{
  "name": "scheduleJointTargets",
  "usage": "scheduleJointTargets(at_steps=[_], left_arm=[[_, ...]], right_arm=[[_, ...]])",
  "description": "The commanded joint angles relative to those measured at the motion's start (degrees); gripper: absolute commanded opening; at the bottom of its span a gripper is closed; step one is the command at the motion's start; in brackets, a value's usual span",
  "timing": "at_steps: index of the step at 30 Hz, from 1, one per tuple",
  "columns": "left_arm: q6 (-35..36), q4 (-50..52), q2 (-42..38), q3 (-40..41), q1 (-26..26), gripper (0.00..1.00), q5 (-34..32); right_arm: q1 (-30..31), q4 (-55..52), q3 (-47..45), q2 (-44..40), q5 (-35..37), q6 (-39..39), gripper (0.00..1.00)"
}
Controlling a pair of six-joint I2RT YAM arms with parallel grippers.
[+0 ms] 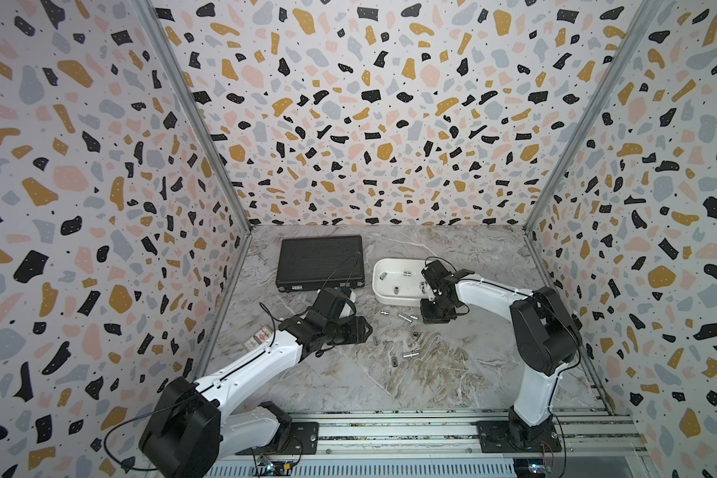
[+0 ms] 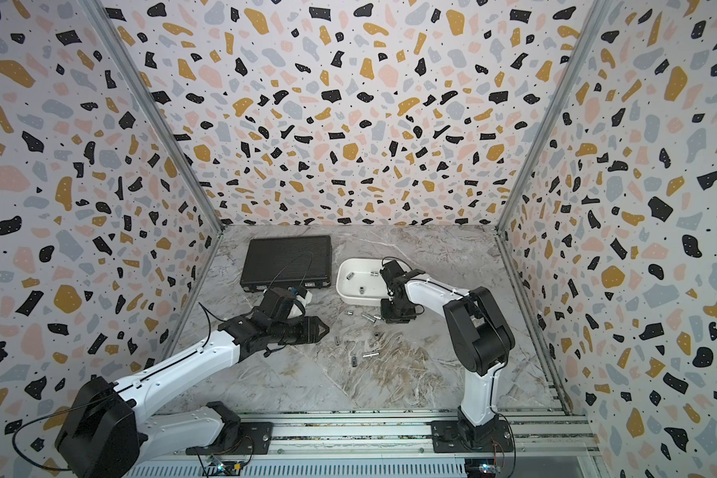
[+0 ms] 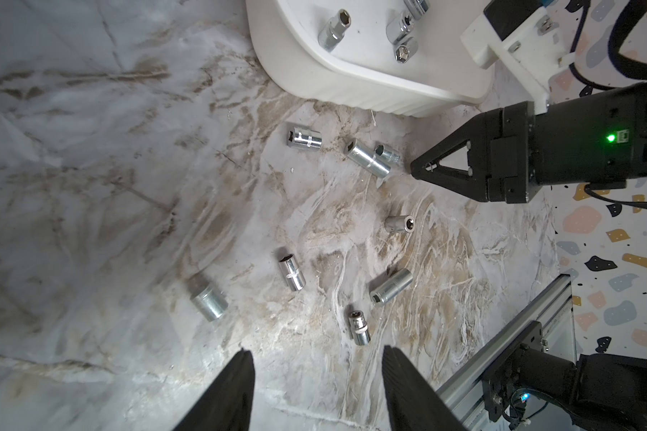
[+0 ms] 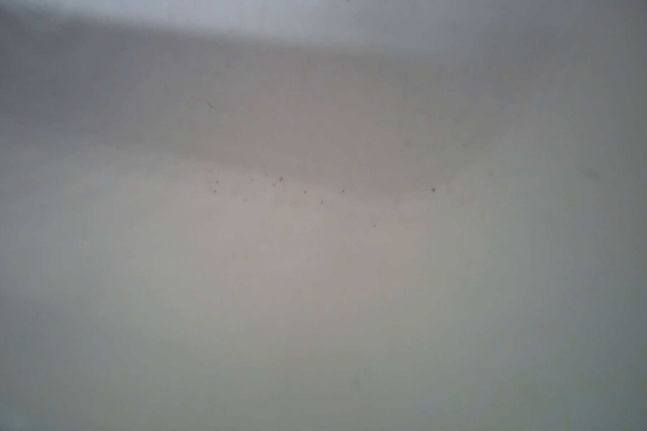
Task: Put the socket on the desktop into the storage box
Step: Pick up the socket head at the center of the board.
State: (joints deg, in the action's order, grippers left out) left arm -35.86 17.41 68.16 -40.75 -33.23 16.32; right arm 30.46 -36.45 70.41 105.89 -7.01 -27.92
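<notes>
Beside the outer wall of the storage box (image 3: pixel 352 86), the right hand (image 3: pixel 413 166) points its tips down at the tabletop (image 3: pixel 90 186). It shows edge-on from the left wrist and its own wrist view is a grey blur, so whether it is grasping anything cannot be told. Just beside its tips lies a short socket (image 3: pixel 387 153), close against a long socket (image 3: pixel 367 162). Farther out, six loose sockets (image 3: pixel 292 272) lie scattered on the tabletop, apart from one another. Six boxed sockets (image 3: pixel 333 33) rest inside the storage box. The left hand (image 3: pixel 317 354) hovers at the edge of the scatter, released, its fingers (image 3: pixel 236 392) spread with nothing between them. A black ribbed case (image 1: pixel 319 260) sits closed, well apart from the sockets.

Handling, by judgement: each socket looks to be a small chromed steel cylinder, rigid, dense for its size and not fragile, yet smooth and round, so apt to roll on the tabletop or slip from the grip. The surest hold is probably across the barrel at mid-length, fingers square to its axis, on the knurled band where one shows. With the short socket, its long neighbour may be nudged. A low release inside the storage box should keep it from bouncing out.
</notes>
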Motion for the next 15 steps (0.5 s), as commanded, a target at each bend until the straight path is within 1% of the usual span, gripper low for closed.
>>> scheduleJointTargets(at_steps=[1,8,15], left_arm=[[-0.60,-2.49,-0.11,0.04,-0.34,0.59,-0.93],[-1.10,-3.29,2.07,-1.86,-0.41,0.59,-1.37],[-0.73,-3.30,4.15,-4.90,-0.35,0.59,-2.63]], right_arm=[[0.30,-1.60,-0.36,-4.96,-0.33,-0.29,0.28],[0.31,-3.10,0.29,-8.95,-0.61,0.32,0.29],[0.34,-4.66,3.15,-10.33,-0.56,1.05,0.29]])
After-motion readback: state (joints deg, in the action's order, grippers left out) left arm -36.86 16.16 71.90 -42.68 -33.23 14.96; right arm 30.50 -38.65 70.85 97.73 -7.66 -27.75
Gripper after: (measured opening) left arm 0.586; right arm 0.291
